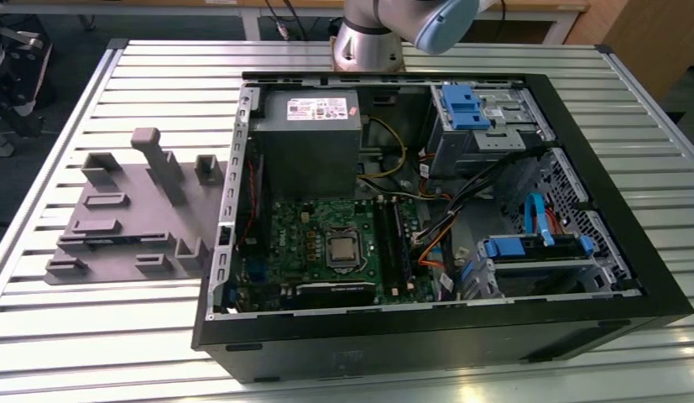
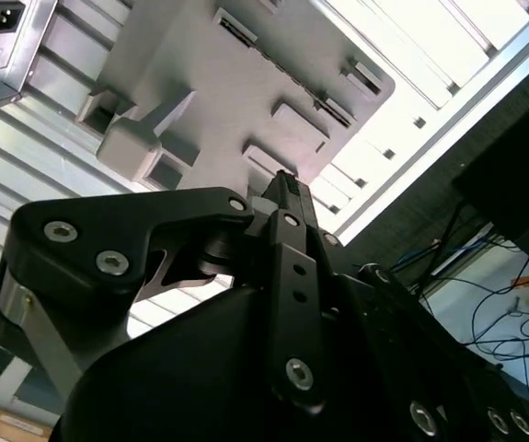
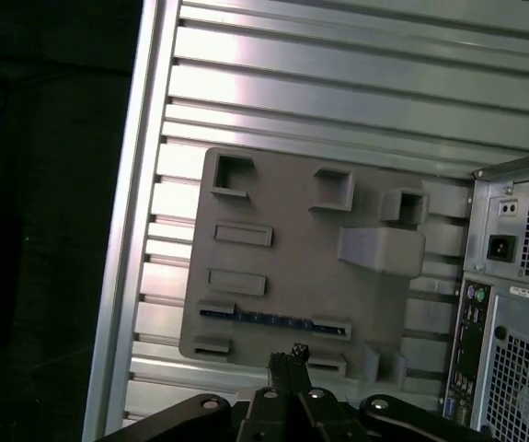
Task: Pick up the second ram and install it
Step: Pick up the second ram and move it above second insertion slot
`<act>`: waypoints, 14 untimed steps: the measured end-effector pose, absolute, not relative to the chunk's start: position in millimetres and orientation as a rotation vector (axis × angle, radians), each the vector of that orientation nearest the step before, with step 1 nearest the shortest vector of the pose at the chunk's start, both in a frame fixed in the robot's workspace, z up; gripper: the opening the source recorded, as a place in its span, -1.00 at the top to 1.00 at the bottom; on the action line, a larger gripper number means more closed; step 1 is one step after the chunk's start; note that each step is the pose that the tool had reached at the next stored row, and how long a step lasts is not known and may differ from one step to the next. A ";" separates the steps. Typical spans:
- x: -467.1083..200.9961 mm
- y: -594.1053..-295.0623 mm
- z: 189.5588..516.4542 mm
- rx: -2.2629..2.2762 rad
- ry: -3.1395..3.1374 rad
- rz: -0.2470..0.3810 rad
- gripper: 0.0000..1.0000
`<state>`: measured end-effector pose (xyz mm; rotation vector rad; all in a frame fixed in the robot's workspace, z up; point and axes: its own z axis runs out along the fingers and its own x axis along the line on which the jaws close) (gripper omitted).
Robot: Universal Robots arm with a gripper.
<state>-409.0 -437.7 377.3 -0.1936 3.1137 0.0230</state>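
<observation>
While the second ram (image 3: 264,318) sits in the grey fixture (image 3: 292,281), the closed, empty jaws hover above.

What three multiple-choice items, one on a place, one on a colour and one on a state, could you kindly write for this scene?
1. Where is the second ram?
A. in the claw
B. standing in the grey fixture
C. inside the computer case

2. What colour are the drive bay latches?
A. blue
B. red
C. white

3. What is the claw holding?
A. a cable
B. the ram
C. nothing

Key:
1 B: in the first wrist view the stick stands on edge along the fixture's slots.
2 A: blue plastic shows on both bays in the exterior view.
3 C: its tips are together and bare.
</observation>
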 end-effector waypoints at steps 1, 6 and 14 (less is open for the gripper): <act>-409.1 -437.7 377.2 -0.207 3.113 0.023 0.79; -409.6 -437.7 377.0 -0.281 3.107 0.024 0.79; -410.4 -437.8 376.4 -0.386 3.097 0.025 0.79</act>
